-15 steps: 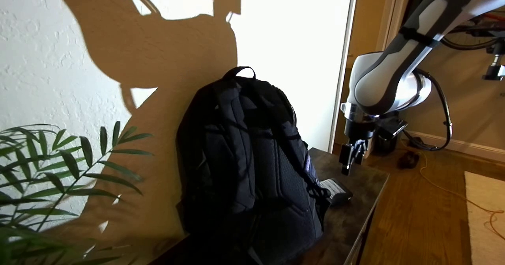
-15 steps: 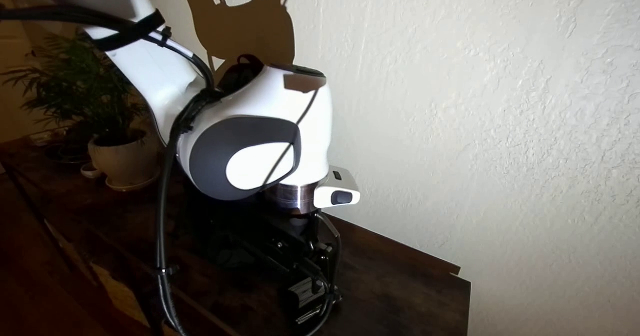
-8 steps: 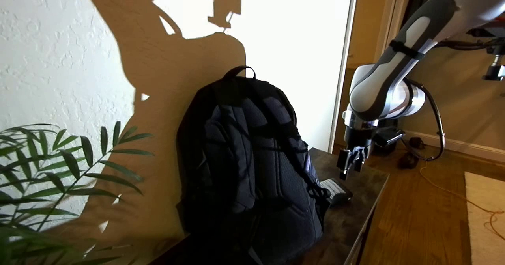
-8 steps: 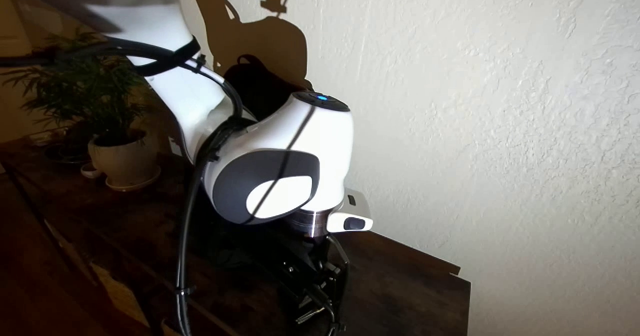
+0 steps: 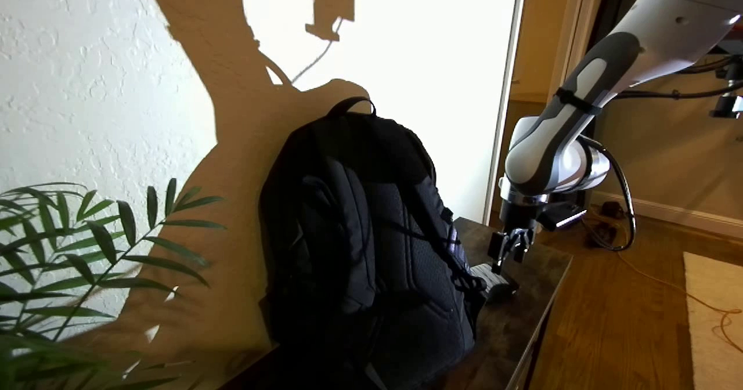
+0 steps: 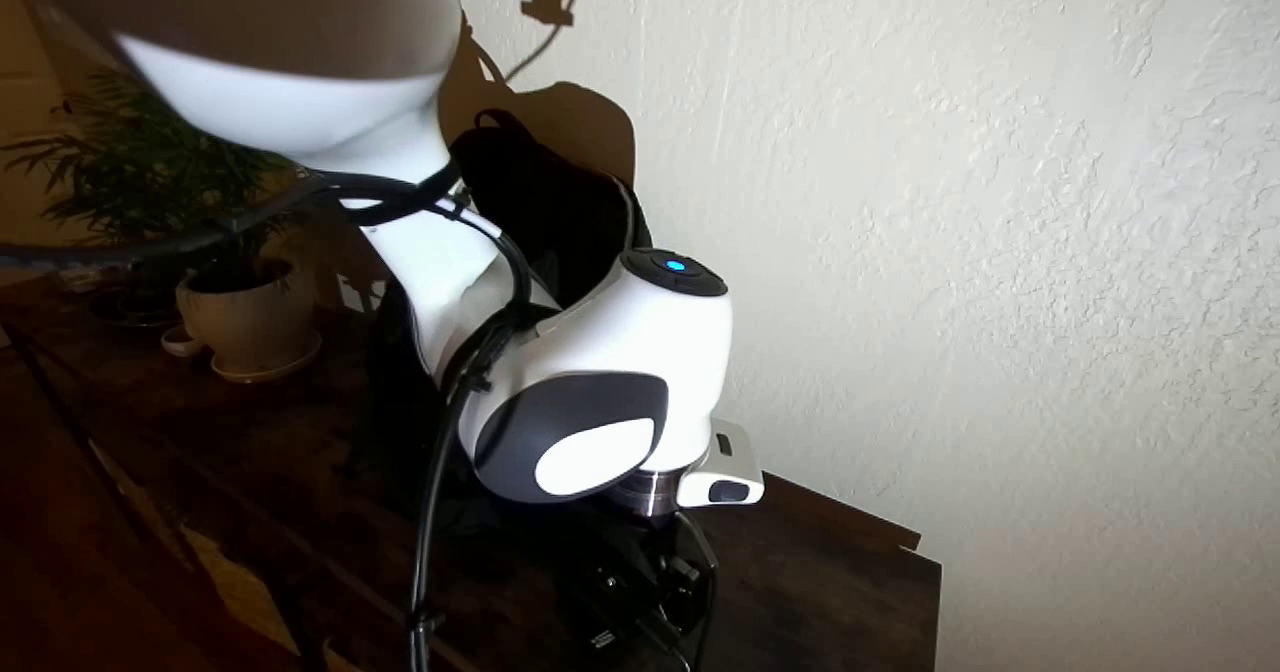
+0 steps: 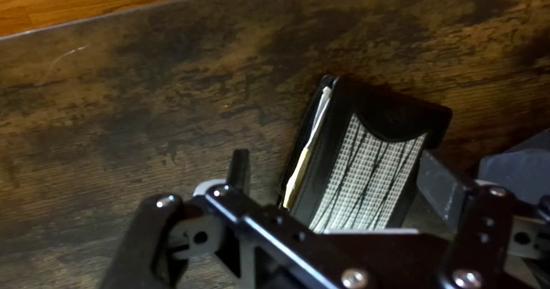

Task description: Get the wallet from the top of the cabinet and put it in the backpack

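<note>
Textured white wall (image 6: 950, 252) at the back, lit hard, w/ a big dark shadow (image 5: 244, 117) thrown across it; in front, a dark brown wooden cabinet (image 5: 514, 326). What's new this sec: the white-and-grey jointed robot arm (image 5: 531, 155) comes lower, so the black two-finger gripper (image 7: 339, 175) now hangs approx. over the small flat black rectangular wallet (image 7: 365, 162) w/ the grey-white patterned panel. Wallet stays put: it's on the cabinet top, just beside the large black fabric backpack (image 5: 371, 245), which stands at 9 o'clock of the gripper in an exterior view. Jaws wide apart, nothing held. In the wrist view the wallet's long side points abt 1 o'clock; the 9 o'clock finger (image 7: 239, 168) is apart from it, the 3 o'clock finger (image 7: 440, 186) v. near its edge, can't tell if touching. Means we're prob. at the tail of the approach, w/ grasp & bagging both to do. Next, IMO: a nudge twd 3 o'clock, down a bit more, then squeeze. Risk: the nearer finger lands on the wallet.
</note>
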`<action>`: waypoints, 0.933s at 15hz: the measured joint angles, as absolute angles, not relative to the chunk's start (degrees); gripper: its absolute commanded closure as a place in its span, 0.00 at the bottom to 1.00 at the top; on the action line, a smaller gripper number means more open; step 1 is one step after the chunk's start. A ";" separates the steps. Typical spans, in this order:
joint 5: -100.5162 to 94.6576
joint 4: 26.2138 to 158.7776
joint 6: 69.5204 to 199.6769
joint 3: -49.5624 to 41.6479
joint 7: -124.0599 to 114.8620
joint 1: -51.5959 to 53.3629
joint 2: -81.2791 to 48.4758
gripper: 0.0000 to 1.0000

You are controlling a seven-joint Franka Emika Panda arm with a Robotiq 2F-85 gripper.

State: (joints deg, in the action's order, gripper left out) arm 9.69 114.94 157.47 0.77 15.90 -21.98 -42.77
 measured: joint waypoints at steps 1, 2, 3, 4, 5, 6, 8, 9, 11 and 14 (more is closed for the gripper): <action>9.69 114.26 157.51 0.86 15.90 -22.11 -43.54 0.00; 9.69 113.51 157.52 0.97 15.90 -22.28 -44.35 0.00; 9.69 112.84 157.52 1.08 15.90 -22.48 -45.13 0.00; 9.71 112.12 157.52 1.14 15.90 -22.68 -45.96 0.00; 9.74 111.53 157.52 1.15 15.89 -22.86 -46.65 0.00; 9.78 110.98 157.51 1.21 15.89 -23.11 -47.35 0.00; 9.79 110.20 157.48 1.27 15.89 -23.60 -48.53 0.00; 9.79 109.94 157.47 1.32 15.89 -23.83 -49.05 0.00; 9.80 109.52 157.28 1.75 15.89 -24.36 -49.64 0.00; 9.80 109.39 157.09 3.04 15.89 -25.09 -49.78 0.00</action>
